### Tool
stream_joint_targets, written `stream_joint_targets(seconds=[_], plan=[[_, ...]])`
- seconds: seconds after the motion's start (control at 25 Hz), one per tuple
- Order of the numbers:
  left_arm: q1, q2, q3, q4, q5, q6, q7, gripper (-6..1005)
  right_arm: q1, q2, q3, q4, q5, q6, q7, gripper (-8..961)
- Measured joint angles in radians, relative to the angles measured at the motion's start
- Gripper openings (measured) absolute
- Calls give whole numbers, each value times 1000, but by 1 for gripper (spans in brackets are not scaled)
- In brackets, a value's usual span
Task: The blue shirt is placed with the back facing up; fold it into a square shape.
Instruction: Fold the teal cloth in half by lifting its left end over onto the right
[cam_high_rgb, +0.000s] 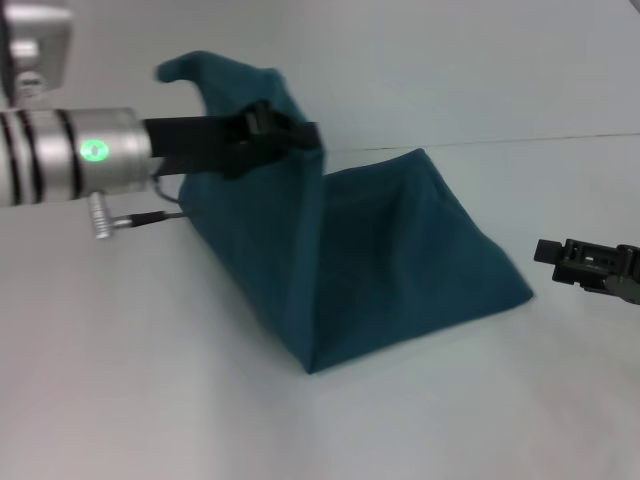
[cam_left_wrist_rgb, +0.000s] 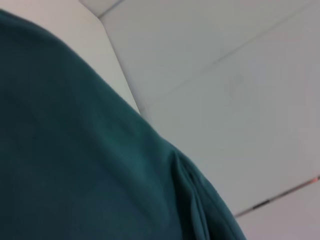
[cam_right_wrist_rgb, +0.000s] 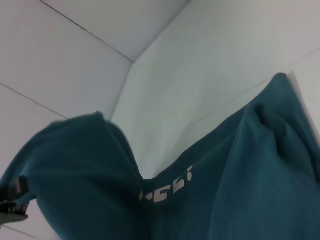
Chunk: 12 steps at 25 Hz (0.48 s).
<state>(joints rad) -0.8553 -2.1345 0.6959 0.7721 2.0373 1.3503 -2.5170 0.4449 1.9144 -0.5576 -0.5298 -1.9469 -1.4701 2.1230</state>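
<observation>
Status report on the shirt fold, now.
Left gripper shut on the blue shirt, one side lifted high, the rest on the table. Right gripper low beside the shirt, holding nothing. Nothing in the way.

The shirt (cam_high_rgb: 390, 270) is dark teal-blue and plain on its outer face. One edge is lifted high off the white table, so the cloth hangs in a tent shape; a peak of fabric stands up at the far left. The lower part lies bunched on the table, tapering to a near corner. In the right wrist view, white lettering shows on a lifted inner fold
</observation>
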Motion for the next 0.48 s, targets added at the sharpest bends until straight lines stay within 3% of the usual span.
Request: stream_joint_targets(seconds=[0.2, 0.36, 0.48], plan=[[-65, -32, 124, -57, -16, -105, 11, 56, 2, 1, -1, 1, -11, 2, 0, 826], [-147, -34, 235, -201, -73, -230, 70, 59, 1, 1, -1, 9, -13, 9, 0, 826], [-196, -37, 264, -272, -90, -281, 119, 61, 2, 2, -1, 13, -20, 15, 0, 825]])
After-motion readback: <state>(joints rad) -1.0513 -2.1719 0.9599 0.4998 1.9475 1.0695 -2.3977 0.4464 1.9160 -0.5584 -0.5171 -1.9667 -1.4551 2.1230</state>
